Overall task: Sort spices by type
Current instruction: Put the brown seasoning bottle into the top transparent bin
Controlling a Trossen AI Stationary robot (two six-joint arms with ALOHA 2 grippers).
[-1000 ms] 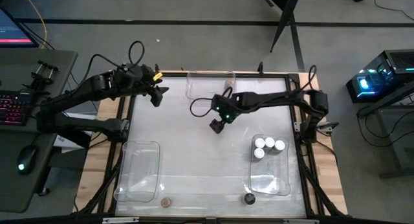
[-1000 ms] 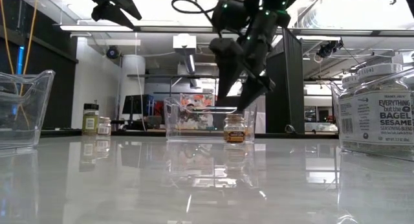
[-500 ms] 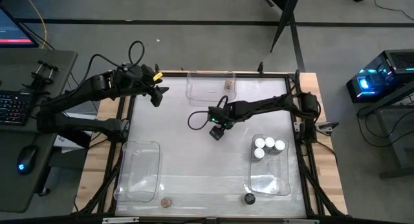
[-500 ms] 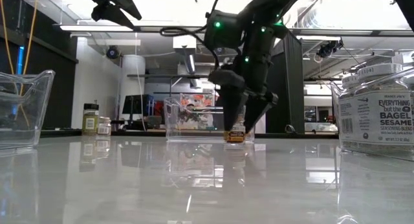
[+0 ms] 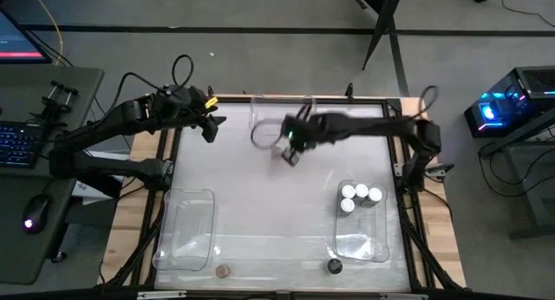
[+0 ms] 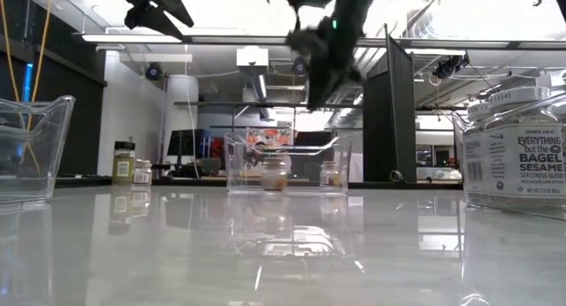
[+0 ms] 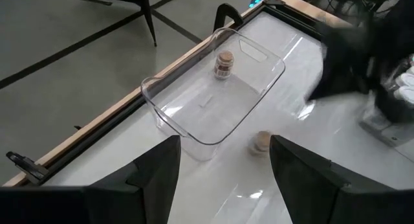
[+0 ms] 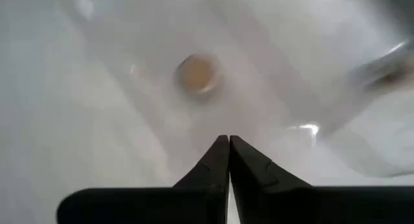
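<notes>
Right wrist view: right gripper [image 8: 228, 143] pinched shut, empty, above a tan-lidded spice jar [image 8: 197, 73] standing on the table [image 7: 213, 185] just outside the far clear bin [image 7: 259, 56]. Risk: shut fingertips descending would topple it. Left gripper [image 5: 208, 127] parted, idle.

Far bin [image 5: 279, 112] at table's back edge – one jar [image 7: 223, 65] inside, another jar [image 7: 261, 142] on table just in front. Right bin [image 5: 362, 224] holds four jars [image 5: 361, 195] at its far end. Left bin [image 5: 186, 229] opposite. Two jars [image 5: 224, 270] [image 5: 334, 265] near front edge – well apart.
</notes>
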